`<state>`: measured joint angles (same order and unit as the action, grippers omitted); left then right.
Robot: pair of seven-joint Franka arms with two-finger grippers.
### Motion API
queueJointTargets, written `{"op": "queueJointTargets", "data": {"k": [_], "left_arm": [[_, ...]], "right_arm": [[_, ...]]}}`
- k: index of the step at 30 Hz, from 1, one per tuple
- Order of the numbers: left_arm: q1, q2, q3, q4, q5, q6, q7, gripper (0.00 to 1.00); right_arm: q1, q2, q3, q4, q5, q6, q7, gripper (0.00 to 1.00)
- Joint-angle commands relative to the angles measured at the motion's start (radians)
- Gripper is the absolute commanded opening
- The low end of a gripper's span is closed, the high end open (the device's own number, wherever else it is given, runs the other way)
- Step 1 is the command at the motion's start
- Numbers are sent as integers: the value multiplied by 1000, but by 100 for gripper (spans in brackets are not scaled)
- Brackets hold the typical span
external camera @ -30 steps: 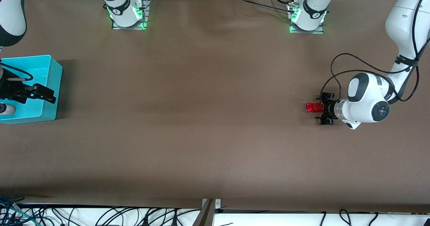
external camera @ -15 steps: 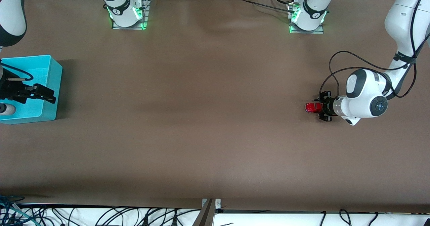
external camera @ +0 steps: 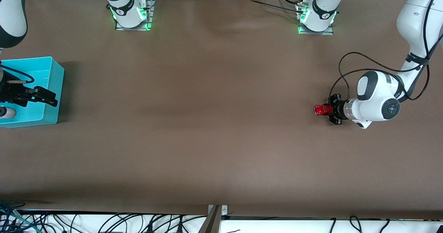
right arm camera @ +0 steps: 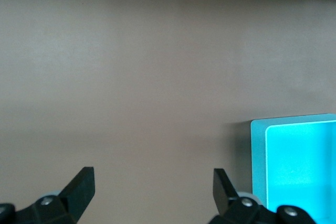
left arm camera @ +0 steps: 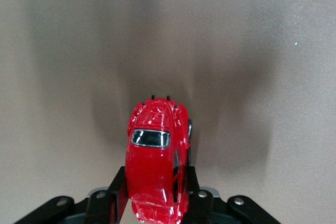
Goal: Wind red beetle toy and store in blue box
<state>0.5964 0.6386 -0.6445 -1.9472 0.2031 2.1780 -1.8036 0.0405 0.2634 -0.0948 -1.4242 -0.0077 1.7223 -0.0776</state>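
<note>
We are noting right gripper [external camera: 52, 99] waiting over blue box [external camera: 52, 70] at right arm's end of table [external camera: 207, 122], jaws standing wide apart, holding nothing. We are seeing box resting well apart from toy. Toward left arm's end, left gripper [external camera: 329, 110] is pinching red beetle toy [external camera: 322, 109] by flanks at one end, toy sitting on table. We are judging toy light, rigid, glossy, slip-prone; flat side panels offering best hold.
</note>
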Motion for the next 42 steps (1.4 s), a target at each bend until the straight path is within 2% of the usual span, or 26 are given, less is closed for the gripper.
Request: {"op": "queueJointTargets", "data": {"k": [1,22,36,42], "left_arm": [[-9,-30,-21,-19,-24,13,-17,0],[-6,32,-6,-21,-7,92,18,0],[2,42,83,-30,4,92,151,0],[3,58,129,-27,48,92,193,0]], "right_arm": [[-4,-4,4,10,-9,-1,-5,100],[-4,-4,4,11,-9,-1,-5,100],[-4,-4,4,11,-9,-1,-4,100],[-4,-4,4,11,-9,-1,-5,100]]}}
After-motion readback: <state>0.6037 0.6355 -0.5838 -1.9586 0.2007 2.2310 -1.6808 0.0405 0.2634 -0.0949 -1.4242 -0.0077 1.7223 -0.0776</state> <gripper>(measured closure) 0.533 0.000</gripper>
